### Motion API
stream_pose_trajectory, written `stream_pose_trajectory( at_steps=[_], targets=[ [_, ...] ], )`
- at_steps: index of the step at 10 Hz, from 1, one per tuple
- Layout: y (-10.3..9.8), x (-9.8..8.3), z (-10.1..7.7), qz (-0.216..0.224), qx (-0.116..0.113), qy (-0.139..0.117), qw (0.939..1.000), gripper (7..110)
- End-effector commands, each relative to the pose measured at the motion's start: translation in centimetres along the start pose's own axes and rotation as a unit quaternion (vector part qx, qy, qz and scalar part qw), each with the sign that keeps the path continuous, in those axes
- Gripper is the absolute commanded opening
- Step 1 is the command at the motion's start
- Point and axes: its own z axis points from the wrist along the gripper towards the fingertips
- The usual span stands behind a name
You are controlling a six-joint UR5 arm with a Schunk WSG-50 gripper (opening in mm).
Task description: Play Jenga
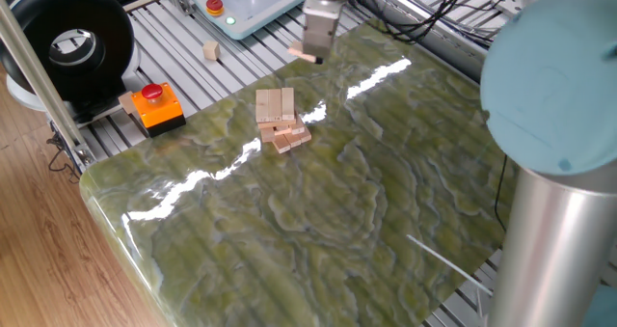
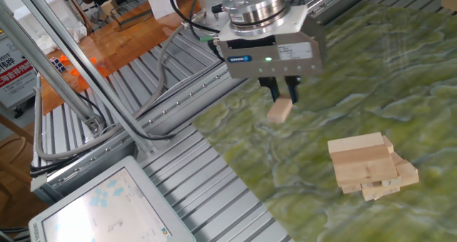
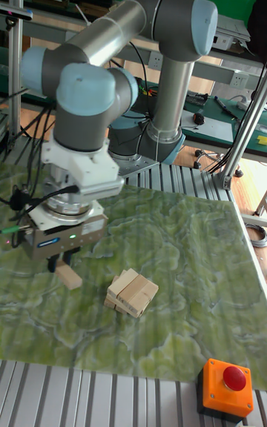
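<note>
Loose Jenga bar (image 2: 280, 111) hanging in the gripper (image 2: 282, 96), above the green marbled table (image 2: 400, 78).

The bar is sitting tilted between the two dark fingers (image 2: 292, 89), which are clamping its upper end. The low Jenga stack (image 2: 365, 165) is resting on the table well apart from the gripper, its lower bars jutting out crookedly.
</note>
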Motion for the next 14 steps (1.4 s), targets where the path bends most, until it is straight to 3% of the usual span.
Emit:
stream_pose_trajectory(
  at_steps=[1, 2, 4, 5, 6, 10, 14],
  targets=[
    [-3.0, 4.5, 3.6, -0.037, 0.003, 0.019, 0.9992, 7],
    [-3.6, 4.9, 5.2, -0.046, 0.0, 0.008, 0.9989, 7],
    [-2.4, 4.7, 7.9, -0.066, -0.043, -0.018, 0.9968, 7],
    [-1.1, 4.6, 8.9, -0.082, -0.069, -0.019, 0.9941, 7],
    [-0.6, 4.7, 9.3, -0.097, -0.075, -0.009, 0.9924, 7],
    [-0.4, 7.2, 9.6, -0.117, -0.078, 0.053, 0.9886, 7],
    [-0.6, 8.3, 8.9, -0.112, -0.073, 0.072, 0.9884, 7]
  ],
)
